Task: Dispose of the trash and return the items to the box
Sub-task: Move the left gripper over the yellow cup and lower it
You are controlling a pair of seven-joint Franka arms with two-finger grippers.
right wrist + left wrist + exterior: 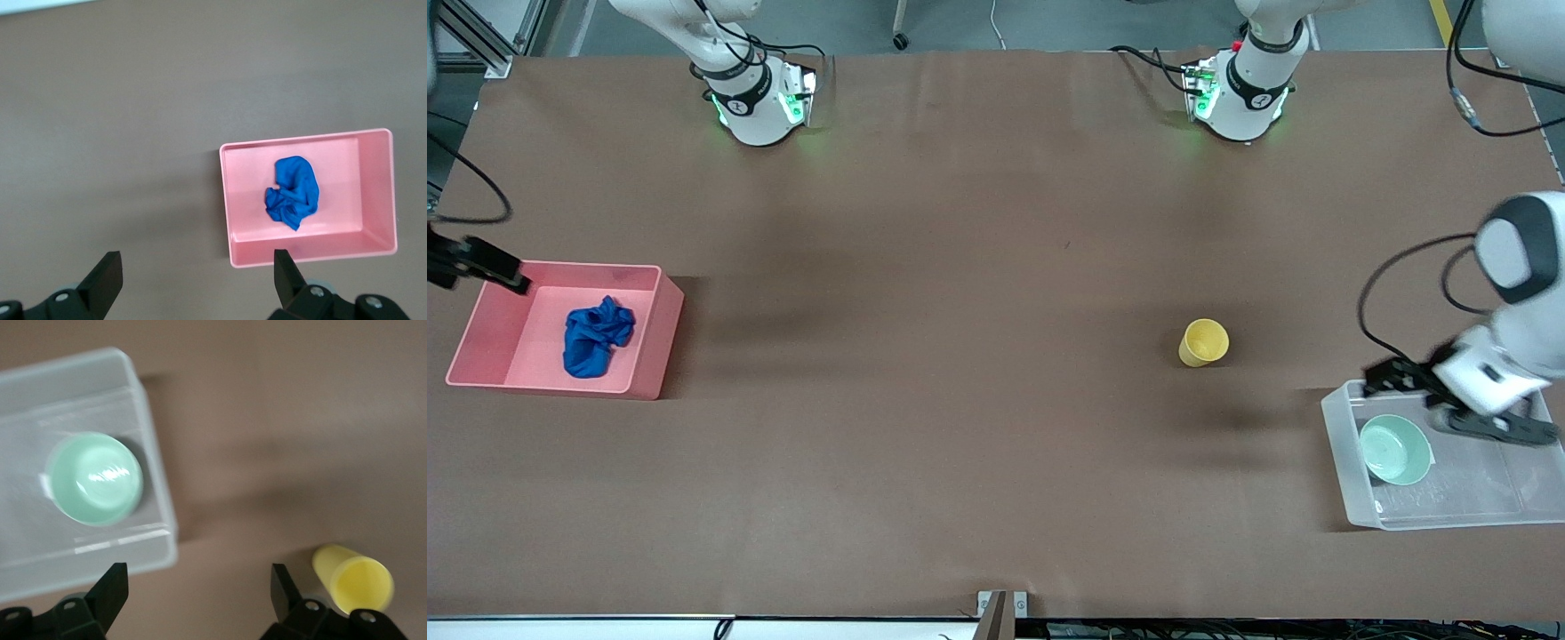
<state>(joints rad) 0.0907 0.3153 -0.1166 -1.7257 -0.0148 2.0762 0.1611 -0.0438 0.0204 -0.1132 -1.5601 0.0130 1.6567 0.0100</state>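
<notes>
The deep blue cloth wad (596, 336) lies in the pink bin (654, 342) at the right arm's end of the table; both show in the right wrist view, cloth (292, 192) and bin (300, 252). The mint-green bowl (1396, 449) sits in the clear tub (1343, 462) at the left arm's end. The yellow cup (1203, 343) stands upright on the bare table, apart from the tub. My left gripper (1440, 402) is open and empty over the tub's rim; its wrist view shows the gripper (198, 583), bowl (97, 479), tub (159, 493) and cup (357, 580). My right gripper (471, 267) is open and empty beside the pink bin, as its wrist view (197, 267) shows.
The brown table (960, 356) stretches wide between the bin and the cup. The arm bases (756, 98) stand along the table's edge farthest from the front camera. The tub stands close to the table's corner.
</notes>
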